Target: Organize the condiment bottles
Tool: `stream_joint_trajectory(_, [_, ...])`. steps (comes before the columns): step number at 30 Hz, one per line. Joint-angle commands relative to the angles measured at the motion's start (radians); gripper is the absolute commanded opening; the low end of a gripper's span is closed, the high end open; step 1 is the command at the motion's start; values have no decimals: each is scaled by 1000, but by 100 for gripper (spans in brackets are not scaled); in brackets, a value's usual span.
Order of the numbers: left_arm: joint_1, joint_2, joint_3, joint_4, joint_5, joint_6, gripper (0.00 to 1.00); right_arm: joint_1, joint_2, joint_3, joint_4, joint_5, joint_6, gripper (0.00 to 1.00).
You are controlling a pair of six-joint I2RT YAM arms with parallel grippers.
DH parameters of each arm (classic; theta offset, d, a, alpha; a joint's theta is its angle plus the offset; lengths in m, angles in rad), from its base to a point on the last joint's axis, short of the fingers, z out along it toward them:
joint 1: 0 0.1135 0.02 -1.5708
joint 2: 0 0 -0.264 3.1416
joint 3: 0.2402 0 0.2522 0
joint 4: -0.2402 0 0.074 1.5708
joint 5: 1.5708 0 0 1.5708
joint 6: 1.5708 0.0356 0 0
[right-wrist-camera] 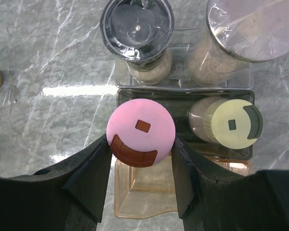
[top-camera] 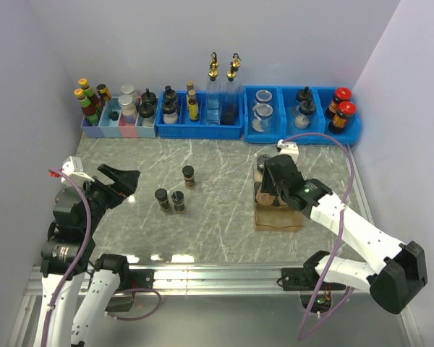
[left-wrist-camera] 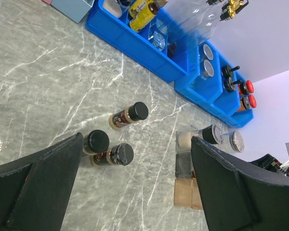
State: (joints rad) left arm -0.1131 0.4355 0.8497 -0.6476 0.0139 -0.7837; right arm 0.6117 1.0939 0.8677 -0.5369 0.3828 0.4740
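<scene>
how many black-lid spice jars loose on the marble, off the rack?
3: lone jar mid-table; left jar and right jar of a pair just nearer. The right arm may hide others.

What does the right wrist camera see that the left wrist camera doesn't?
Only the right wrist view shows the pink-lidded jar squeezed between the fingers of the right claw, and the pale-yellow-lidded jar beside it. Only the left wrist view shows the blue bins, the red-capped bottles and the gold-spouted bottles, framed by the open left claw. Both show the marble table, plus the clear-lidded jar and the wider jar on the rack.
</scene>
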Motion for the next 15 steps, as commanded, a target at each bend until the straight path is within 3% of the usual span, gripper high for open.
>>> stream_joint_trajectory(1, [-3,-6,-14,39,6,-5,99,-16,17,5,2,5,-28,0])
stream_joint_trajectory(15, [-3,-7,-24,42,1,-2,99,-52,57,22,35,-12,-52,0])
